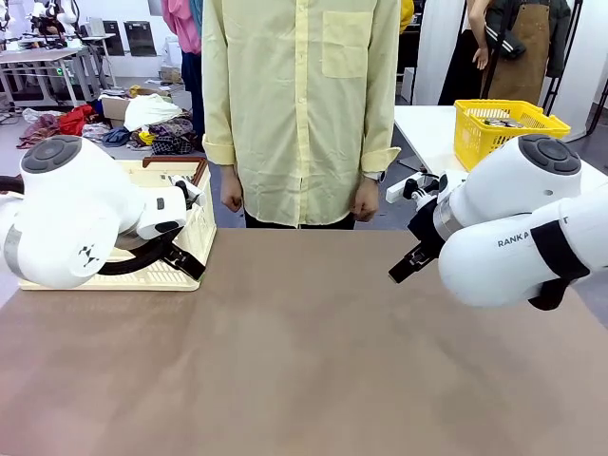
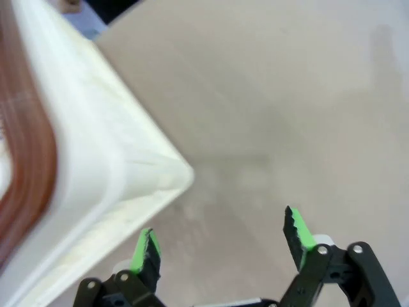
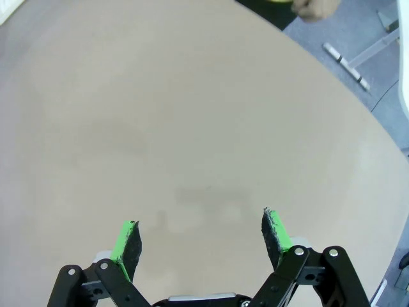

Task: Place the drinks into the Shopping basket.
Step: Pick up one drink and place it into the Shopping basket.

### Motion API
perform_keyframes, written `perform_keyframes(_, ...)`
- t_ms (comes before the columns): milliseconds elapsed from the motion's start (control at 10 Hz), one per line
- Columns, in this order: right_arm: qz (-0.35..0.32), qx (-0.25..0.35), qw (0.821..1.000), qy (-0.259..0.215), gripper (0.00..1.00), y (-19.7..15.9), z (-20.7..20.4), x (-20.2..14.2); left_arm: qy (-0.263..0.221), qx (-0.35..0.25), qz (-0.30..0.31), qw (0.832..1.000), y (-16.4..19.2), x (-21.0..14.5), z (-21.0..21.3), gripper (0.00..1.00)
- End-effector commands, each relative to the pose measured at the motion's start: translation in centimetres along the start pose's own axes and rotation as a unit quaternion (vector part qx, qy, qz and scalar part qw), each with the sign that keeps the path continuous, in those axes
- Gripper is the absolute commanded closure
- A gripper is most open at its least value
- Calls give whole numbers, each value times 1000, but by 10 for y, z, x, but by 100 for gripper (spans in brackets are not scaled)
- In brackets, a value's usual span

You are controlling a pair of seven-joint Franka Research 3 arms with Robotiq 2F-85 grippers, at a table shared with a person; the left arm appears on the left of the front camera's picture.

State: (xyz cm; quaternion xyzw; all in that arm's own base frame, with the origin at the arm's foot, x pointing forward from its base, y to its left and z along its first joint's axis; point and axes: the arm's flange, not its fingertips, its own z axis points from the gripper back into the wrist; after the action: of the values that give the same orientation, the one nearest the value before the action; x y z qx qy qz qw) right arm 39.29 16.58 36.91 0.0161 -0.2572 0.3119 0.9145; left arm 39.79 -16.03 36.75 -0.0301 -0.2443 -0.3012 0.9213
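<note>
The drinks are out of view. The Shopping basket (image 1: 201, 228), cream-white and slatted with a dark brown rim, stands at the table's far left, partly hidden behind my left arm. In the left wrist view its near corner (image 2: 128, 160) sits just left of my left gripper (image 2: 220, 233), which is open with nothing between its green pads and hangs over bare table. My right gripper (image 3: 201, 230) is also open and empty above bare table. In the front view the right gripper (image 1: 407, 268) hangs over the table right of the middle, pointing down.
A person in a pale yellow shirt (image 1: 299, 104) stands at the far edge, both hands (image 1: 364, 202) down at their sides. A smaller yellow mesh basket (image 1: 503, 128) rests on a white table behind, at the right. The brown tabletop (image 1: 304, 361) spreads wide between the arms.
</note>
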Motion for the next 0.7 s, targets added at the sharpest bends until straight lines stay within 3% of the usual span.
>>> perform_keyframes(0,-92,76,991,59,0,-5,25,3,99,-132,65,984,-8,6,32,0)
perform_keyframes(200,-208,134,967,64,0,1,57,10,96,-205,134,965,-19,11,72,0)
perform_keyframes(300,-211,231,949,47,0,-1,83,5,88,-276,137,947,-17,12,93,0)
perform_keyframes(400,-239,311,920,-1,0,-15,118,-9,57,-347,134,926,-4,8,126,0)
perform_keyframes(600,-306,314,892,-111,0,-49,191,-60,-31,-395,182,900,56,-24,193,0)
